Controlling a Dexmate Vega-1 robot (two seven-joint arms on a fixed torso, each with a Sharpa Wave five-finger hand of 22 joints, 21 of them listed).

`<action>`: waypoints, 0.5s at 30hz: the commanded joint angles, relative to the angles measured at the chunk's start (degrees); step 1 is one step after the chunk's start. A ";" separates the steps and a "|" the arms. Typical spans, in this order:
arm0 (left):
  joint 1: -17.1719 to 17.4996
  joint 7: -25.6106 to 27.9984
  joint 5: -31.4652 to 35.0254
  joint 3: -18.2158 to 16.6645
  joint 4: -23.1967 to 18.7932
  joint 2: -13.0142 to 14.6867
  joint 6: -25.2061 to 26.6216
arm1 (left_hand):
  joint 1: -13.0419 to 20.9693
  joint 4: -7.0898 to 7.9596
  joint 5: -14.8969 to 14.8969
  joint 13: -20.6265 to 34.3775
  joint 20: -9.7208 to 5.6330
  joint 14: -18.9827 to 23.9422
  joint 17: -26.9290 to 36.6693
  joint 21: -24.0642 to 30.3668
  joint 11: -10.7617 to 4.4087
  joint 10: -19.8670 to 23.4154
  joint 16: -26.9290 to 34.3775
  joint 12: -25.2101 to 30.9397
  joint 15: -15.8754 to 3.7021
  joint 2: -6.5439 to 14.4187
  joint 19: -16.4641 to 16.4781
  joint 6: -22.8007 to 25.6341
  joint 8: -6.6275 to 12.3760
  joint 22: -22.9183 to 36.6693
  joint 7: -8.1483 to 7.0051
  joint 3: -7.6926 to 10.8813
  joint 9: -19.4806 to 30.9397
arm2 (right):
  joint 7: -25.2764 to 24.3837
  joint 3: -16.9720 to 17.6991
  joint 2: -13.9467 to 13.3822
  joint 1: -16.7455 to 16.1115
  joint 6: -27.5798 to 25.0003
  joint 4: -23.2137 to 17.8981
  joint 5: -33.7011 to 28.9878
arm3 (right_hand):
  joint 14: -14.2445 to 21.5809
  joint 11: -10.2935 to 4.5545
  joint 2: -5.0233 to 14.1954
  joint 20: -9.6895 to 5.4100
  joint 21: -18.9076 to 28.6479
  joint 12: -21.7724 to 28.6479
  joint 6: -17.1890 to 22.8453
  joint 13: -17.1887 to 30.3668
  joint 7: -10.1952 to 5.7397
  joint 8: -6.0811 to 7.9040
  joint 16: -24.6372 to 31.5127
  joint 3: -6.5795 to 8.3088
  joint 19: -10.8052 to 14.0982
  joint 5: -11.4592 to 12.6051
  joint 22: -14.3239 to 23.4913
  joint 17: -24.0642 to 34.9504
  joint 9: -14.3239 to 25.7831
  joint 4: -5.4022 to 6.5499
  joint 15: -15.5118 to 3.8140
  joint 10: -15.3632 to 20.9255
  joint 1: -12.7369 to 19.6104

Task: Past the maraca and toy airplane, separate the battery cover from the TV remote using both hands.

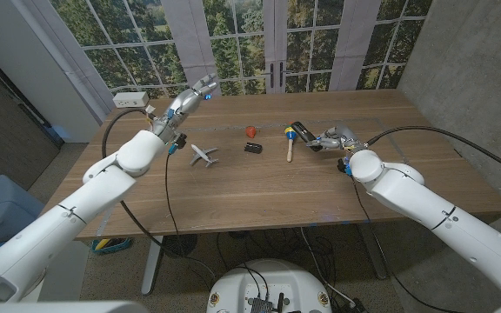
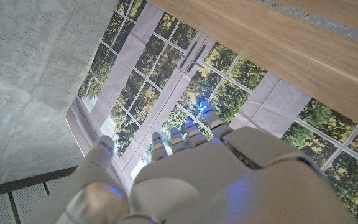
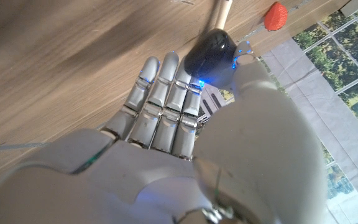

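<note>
My right hand holds the black TV remote just above the table at the far middle right. In the right wrist view the remote's rounded end sticks out between the fingers and the thumb. A small black piece, possibly the battery cover, lies on the table to the left of the remote. My left hand is lifted over the far left of the table and holds nothing; its fingers reach straight toward the windows.
The maraca, with a wooden handle, lies just left of the remote. A grey toy airplane sits nearer the left arm. A small red object lies behind the black piece. A white power strip rests at the far left corner.
</note>
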 commanded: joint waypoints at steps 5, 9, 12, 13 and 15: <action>0.51 -5.45 -12.57 -1.23 2.09 -0.30 -0.51 | -0.73 2.26 0.62 -0.06 -0.20 -0.93 0.30 -0.68 -0.67 -0.90 0.41 0.45 -1.59 4.18 -0.61 0.09 0.31 0.36 3.08 0.01 -0.02 | -4.43 -0.01 1.14 -1.65 -3.64 1.84 -2.29 | 0.67 -3.12 11.99 -2.14 0.56 -0.31 0.68 0.34 -0.39 0.03 -0.22 0.62 -0.26 0.32 -0.08 0.25 0.21 0.17 -6.79 3.17 12.37; 0.36 -6.00 -13.51 -1.03 3.33 -0.86 -2.21 | -0.48 3.75 1.01 -0.08 -0.87 -0.95 0.28 -0.93 -0.18 -0.84 0.54 0.56 -1.10 5.80 -0.38 0.23 0.38 0.37 4.27 0.62 -0.04 | -5.44 0.29 1.44 -2.11 -4.38 2.28 -2.58 | 0.69 -2.99 11.97 -2.16 0.68 -0.47 0.78 0.10 -0.38 0.04 -0.35 0.65 -0.29 0.33 -0.09 0.33 0.21 0.17 -6.76 3.37 12.35; 0.51 -5.30 -13.57 -0.98 4.18 -1.67 -3.70 | -0.45 6.21 1.66 -0.10 -2.07 -0.42 0.31 -1.36 -0.08 0.28 0.84 0.98 -1.51 7.18 -0.40 1.91 0.86 0.40 4.48 1.47 -0.06 | -5.79 0.71 1.58 -2.55 -4.46 2.56 -2.36 | 0.70 -3.02 11.97 -2.16 0.73 -0.46 0.81 0.13 -0.37 0.03 -0.42 0.68 -0.31 0.34 -0.09 0.36 0.21 0.15 -6.78 3.46 12.38; 0.52 -5.59 -14.03 -0.98 4.51 -1.87 -4.16 | -0.45 7.03 1.94 -0.11 -2.45 -0.10 0.31 -1.47 0.06 0.77 0.95 1.11 -1.53 7.39 -0.31 2.51 0.96 0.40 4.58 1.78 -0.07 | -6.02 0.95 1.83 -2.68 -4.64 2.66 -2.17 | 0.71 -3.02 11.97 -2.15 0.78 -0.51 0.78 0.20 -0.43 0.00 -0.49 0.70 -0.29 0.34 -0.10 0.37 0.21 0.16 -6.77 3.30 12.38; 0.47 -6.00 -14.92 -0.94 5.25 -2.41 -5.00 | -0.32 7.91 2.35 -0.12 -3.68 0.09 0.30 -1.84 0.59 0.88 0.98 1.05 -1.32 7.87 -0.63 2.77 0.85 0.36 4.97 2.50 -0.09 | -6.20 1.04 1.98 -2.77 -4.79 2.94 -2.09 | 0.74 -3.00 11.96 -2.16 0.85 -0.54 0.91 0.30 -0.45 0.03 -0.56 0.70 -0.34 0.34 -0.10 0.45 0.22 0.18 -6.74 3.26 12.33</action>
